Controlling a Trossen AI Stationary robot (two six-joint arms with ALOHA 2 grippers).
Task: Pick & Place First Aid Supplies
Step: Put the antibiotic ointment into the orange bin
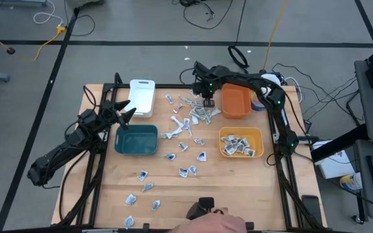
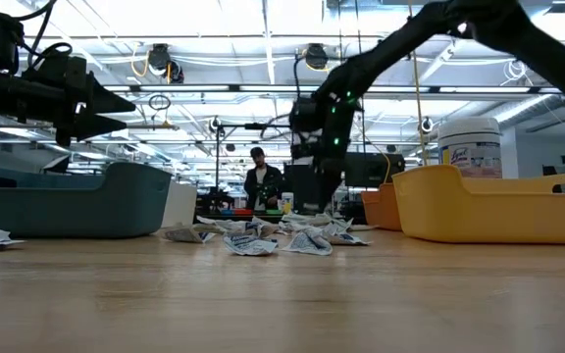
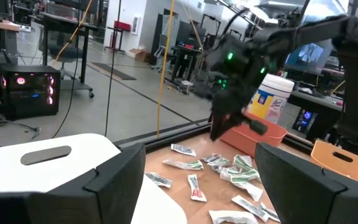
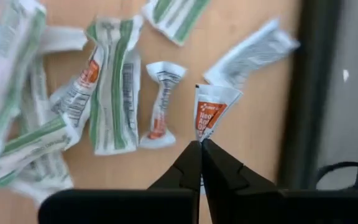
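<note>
the wooden table [image 1: 173, 184] sits on a grey floor with black lines and loose cables, and far behind it, in a big bright room with ceiling lights, a person [image 2: 260, 180] stands at a bench. the first aid supplies [image 1: 193, 116] lie mostly in a pile near the table's 12 o'clock edge, with more packets spread toward 6 o'clock and some inside the yellow bin [image 1: 241, 144] at 3 o'clock. the right gripper [image 4: 201, 147] is pinched tight on the bottom edge of one small white packet with orange print [image 4: 211, 114] over that pile, beside the orange bin [image 1: 236, 101], while the left gripper [image 1: 127, 114] waits wide open and holding nothing at 9 o'clock, between the white bin [image 1: 142, 97] and the teal bin [image 1: 136, 140].
</note>
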